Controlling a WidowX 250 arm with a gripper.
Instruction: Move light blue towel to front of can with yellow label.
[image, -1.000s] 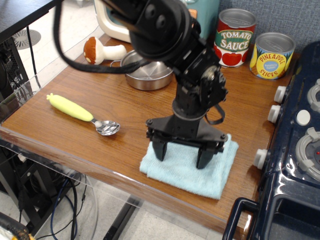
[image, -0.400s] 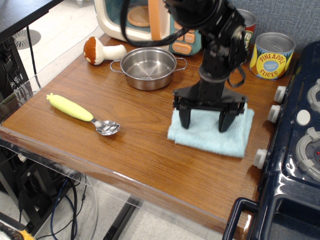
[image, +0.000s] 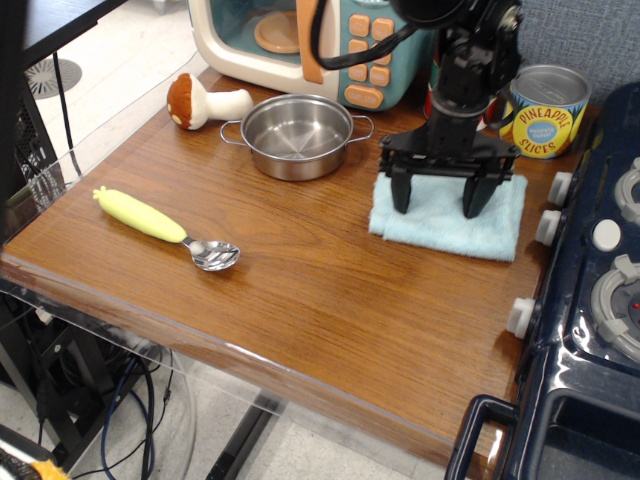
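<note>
The light blue towel (image: 497, 226) lies folded flat on the wooden table (image: 300, 300) at the back right. It sits just in front and to the left of the can with the yellow "Pineapple Slices" label (image: 545, 112). My gripper (image: 437, 206) points straight down over the towel's middle. Its jaws are spread wide, and both fingertips (image: 401, 203) rest on the cloth. The arm hides most of the red tomato sauce can behind it.
A steel pot (image: 297, 135) stands left of the towel, with a toy mushroom (image: 200, 100) beyond it. A yellow-handled spoon (image: 165, 228) lies at the front left. A toy microwave (image: 300, 40) stands at the back. A dark blue toy stove (image: 600, 280) borders the right edge.
The gripper has moved from the table's front edge back and right toward the cans. The towel came with it under the fingertips. The jaws have kept the same spread.
</note>
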